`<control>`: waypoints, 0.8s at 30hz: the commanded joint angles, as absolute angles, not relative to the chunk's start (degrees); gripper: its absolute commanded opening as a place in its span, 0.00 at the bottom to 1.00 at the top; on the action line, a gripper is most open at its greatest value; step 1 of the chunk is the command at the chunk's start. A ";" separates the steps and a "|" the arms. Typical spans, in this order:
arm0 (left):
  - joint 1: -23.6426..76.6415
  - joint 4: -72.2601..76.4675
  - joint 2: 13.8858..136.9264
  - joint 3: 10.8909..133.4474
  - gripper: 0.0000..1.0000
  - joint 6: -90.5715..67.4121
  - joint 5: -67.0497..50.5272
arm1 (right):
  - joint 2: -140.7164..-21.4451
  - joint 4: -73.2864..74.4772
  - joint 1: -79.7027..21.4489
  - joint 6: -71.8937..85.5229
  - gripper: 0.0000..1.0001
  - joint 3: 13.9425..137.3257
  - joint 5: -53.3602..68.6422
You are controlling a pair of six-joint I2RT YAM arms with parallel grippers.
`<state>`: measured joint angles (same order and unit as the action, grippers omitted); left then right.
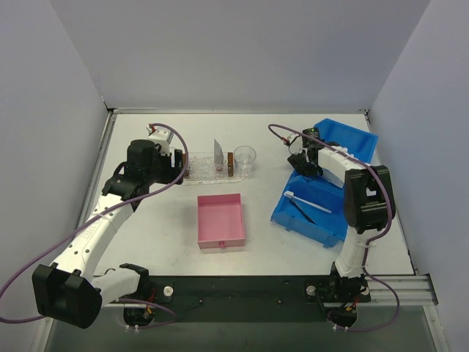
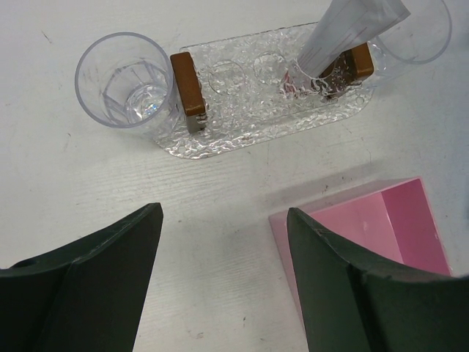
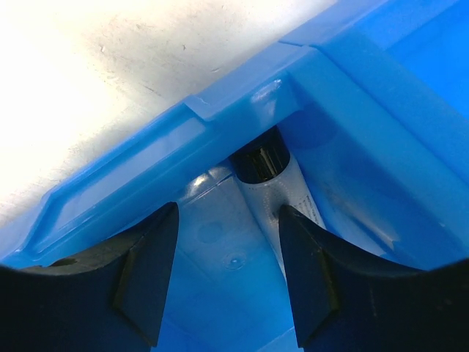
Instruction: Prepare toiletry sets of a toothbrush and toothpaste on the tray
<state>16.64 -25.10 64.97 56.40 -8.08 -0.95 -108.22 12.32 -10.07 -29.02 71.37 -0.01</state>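
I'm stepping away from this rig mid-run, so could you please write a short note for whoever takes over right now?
Left gripper: open, empty, hovering near the tray.
Right gripper: open, down in the blue bin, one jaw over the bin tube of toothpaste in a corner; not clamped, as far as shows.
Done: one standing tube is on the tray beside a brown block.
Left: bring the bin tube over; the toothbrushes lie in the bin, none visible on the tray.

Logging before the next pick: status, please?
Left fingers open, empty, hovering near tray. Right fingers open, one over second toothpaste in blue bin corner, wall tight alongside. One toothpaste stands on tray.
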 commanded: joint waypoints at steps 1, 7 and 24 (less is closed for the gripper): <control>16.17 -23.20 64.42 58.10 0.79 -7.73 -2.72 | -106.43 12.30 -10.55 -32.16 0.52 71.63 -2.99; 16.17 -23.03 64.16 58.01 0.79 -7.47 -2.99 | -108.19 11.16 -10.72 -35.42 0.52 73.12 -5.45; 16.08 -23.73 63.46 58.18 0.79 -7.29 -1.50 | -113.99 12.48 -9.93 -33.84 0.27 75.24 -3.51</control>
